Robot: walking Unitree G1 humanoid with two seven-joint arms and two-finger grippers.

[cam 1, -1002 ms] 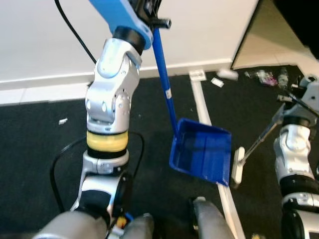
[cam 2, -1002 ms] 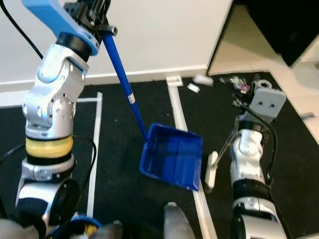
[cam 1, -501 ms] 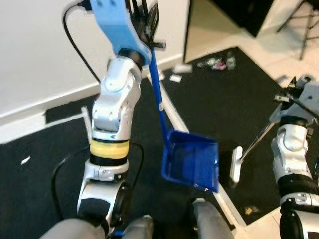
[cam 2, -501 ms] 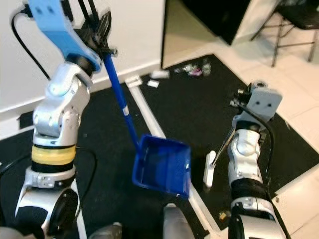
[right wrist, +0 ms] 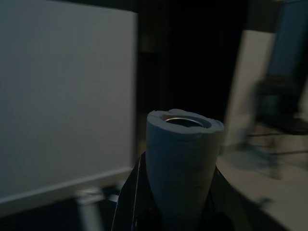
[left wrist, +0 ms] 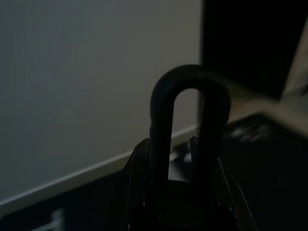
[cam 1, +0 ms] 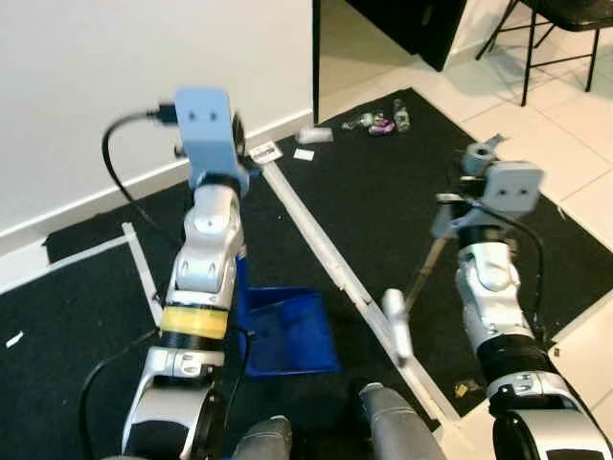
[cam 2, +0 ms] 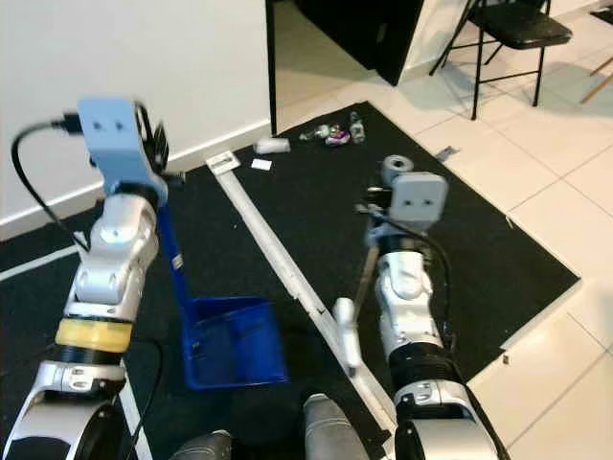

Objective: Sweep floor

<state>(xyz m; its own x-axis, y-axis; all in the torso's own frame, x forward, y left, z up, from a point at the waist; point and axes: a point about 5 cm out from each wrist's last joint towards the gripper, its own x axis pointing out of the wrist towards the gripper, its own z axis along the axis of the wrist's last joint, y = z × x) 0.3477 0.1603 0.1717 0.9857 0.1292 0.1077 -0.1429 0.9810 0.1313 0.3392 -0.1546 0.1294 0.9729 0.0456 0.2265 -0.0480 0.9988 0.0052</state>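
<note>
Two floor surfaces are present: a black carpet [cam 2: 421,182] covering most of the frame, and pale tiles [cam 2: 565,163] at the right side and upper right. A white wall [cam 2: 124,48] with a skirting board fills the upper left; a dark doorway [cam 2: 335,29] opens at top centre. White tape lines [cam 2: 278,254] run diagonally across the carpet from upper centre to lower centre.

At left, the left gripper [left wrist: 185,192] is closed around the looped handle end of the blue dustpan [cam 2: 233,342], whose pan rests on the carpet at lower centre-left.

At upper centre, a cluster of litter [cam 2: 330,134] lies on the carpet near the doorway, with white scraps [cam 2: 271,146] just beside it.

At centre-right, the right gripper [right wrist: 178,192] is clamped on the grey handle of the broom [cam 2: 347,331], its pale head down on the tape line.

A dark folding chair [cam 2: 508,38] stands on the tiles at upper right.
</note>
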